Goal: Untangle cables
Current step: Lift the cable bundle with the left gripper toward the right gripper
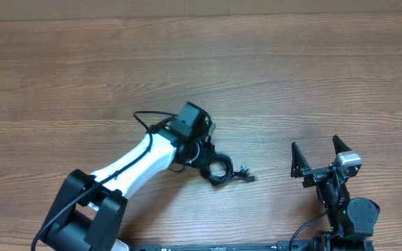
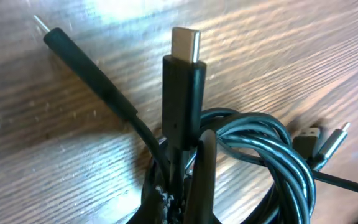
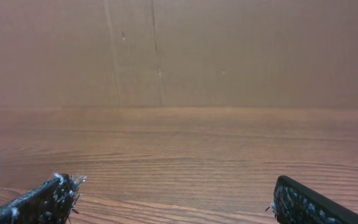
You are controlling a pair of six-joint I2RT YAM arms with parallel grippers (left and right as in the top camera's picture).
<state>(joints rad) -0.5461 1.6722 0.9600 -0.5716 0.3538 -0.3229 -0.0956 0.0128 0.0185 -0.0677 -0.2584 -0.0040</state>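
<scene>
Left gripper point(image 2: 188, 163) clamped tight on the cables point(image 2: 263, 146), which lie coiled on the table point(image 1: 82, 63); its jaws pinch the stem of a silver-tipped plug point(image 2: 184, 43) standing upright above the coil. The sound move, by the look of it: lift slowly and draw that plug away from the coil, so the loops slip free rather than cinch. Right of the coil, well apart, the right gripper point(image 1: 317, 146) hangs with jaws wide, free to pin the coil down.

No lettering or number is legible on the cables point(image 2: 272, 146) or table point(image 2: 42, 143).
</scene>
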